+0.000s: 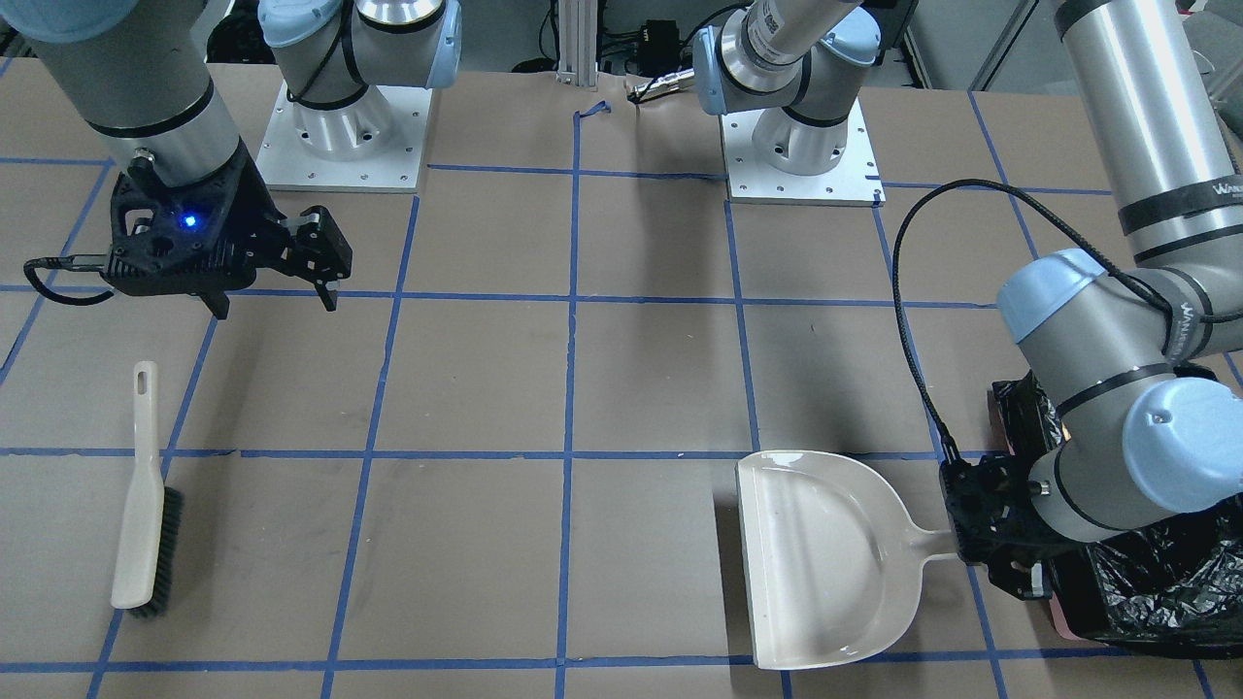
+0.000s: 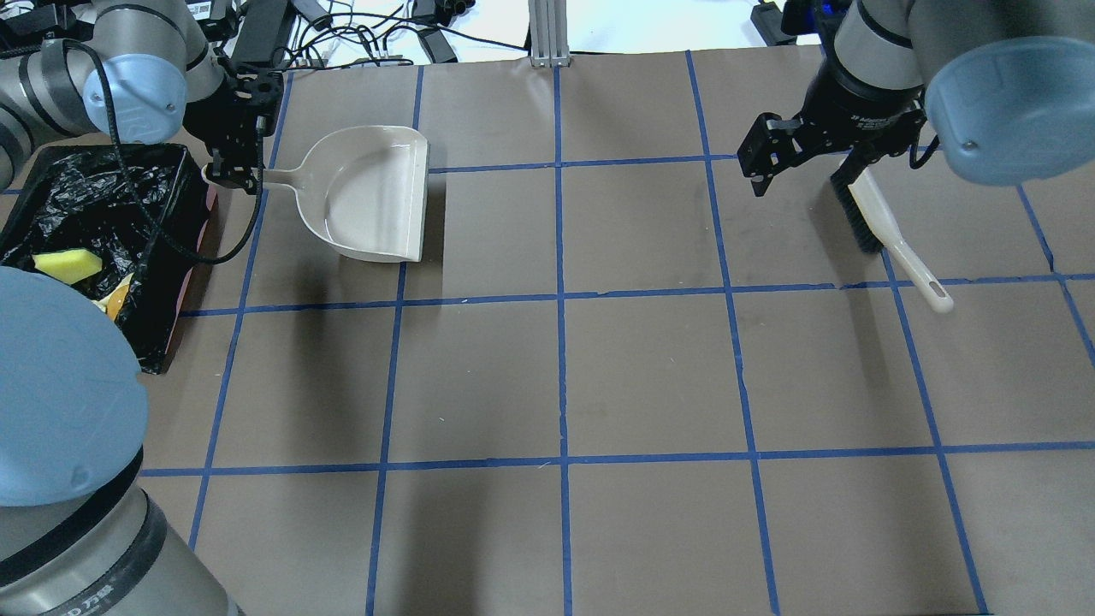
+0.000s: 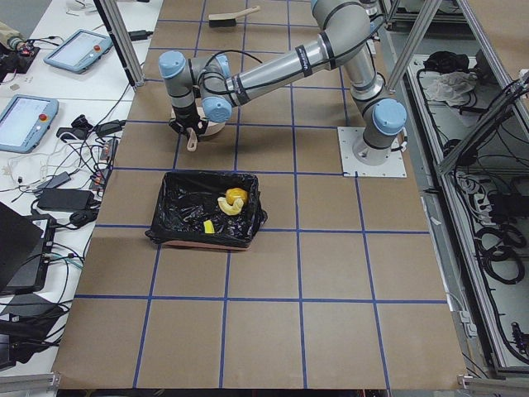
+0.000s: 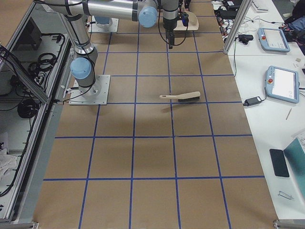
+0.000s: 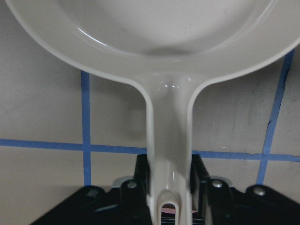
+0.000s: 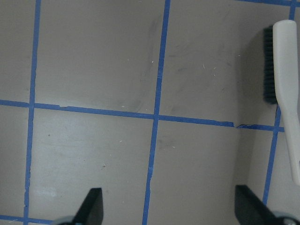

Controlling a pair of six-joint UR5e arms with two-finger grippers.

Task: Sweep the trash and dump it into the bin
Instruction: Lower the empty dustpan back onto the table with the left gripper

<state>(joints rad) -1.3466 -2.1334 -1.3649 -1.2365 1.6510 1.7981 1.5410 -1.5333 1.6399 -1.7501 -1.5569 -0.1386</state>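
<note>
**Trash (image 2: 67, 265) lies in the bin (image 2: 158, 316)**

From the front, my left gripper (image 1: 966, 556) squeezes the dustpan (image 1: 825, 563) handle, just beside the bin. My right gripper (image 1: 277, 303) hangs with its fingers spread wide, holding nothing, near the brush (image 1: 136, 515). From above, the trash lies inside the bin, and the dustpan sits near the table's (image 2: 650, 376) far edge. Bare table stretches wide between my arms. My right wrist shows the brush off to one side.
</note>
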